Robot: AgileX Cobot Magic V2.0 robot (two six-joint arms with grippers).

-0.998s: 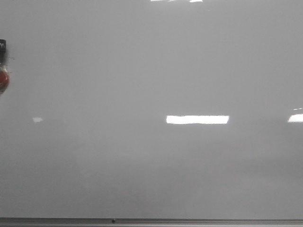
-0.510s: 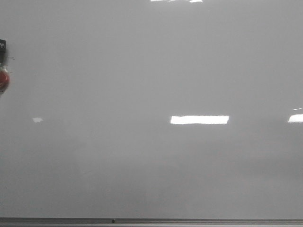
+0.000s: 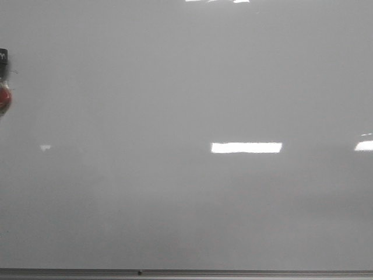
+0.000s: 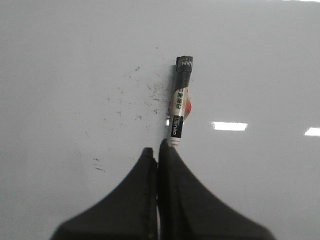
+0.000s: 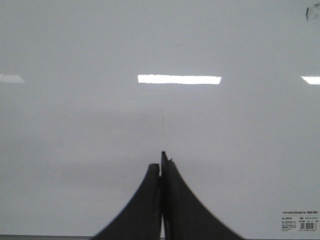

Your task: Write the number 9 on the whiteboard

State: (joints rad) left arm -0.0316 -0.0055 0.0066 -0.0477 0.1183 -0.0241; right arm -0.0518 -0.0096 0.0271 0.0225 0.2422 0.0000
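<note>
The whiteboard point(image 3: 186, 87) fills the front view, glossy pale grey, with a grey frame strip point(image 3: 233, 272) along its lower edge. No number 9 shows on it in any view. A black-capped marker point(image 4: 179, 100) with a white label and a red patch lies on the board, its near end right at my left gripper's tips. Its cap also shows at the left edge of the front view point(image 3: 3, 57). My left gripper point(image 4: 157, 150) is shut, jaws together. My right gripper point(image 5: 161, 162) is shut and empty over bare board. Neither gripper shows in the front view.
Small black specks and smudges point(image 4: 145, 92) dot the board beside the marker. A printed sticker point(image 5: 299, 221) sits near the board's corner, and a dark smudge point(image 5: 310, 12) is farther off. Bright light reflections point(image 3: 246, 147) lie on the board.
The bright reflection in the middle of the front view has grown slightly shorter at its left end. Nothing else has visibly moved.
</note>
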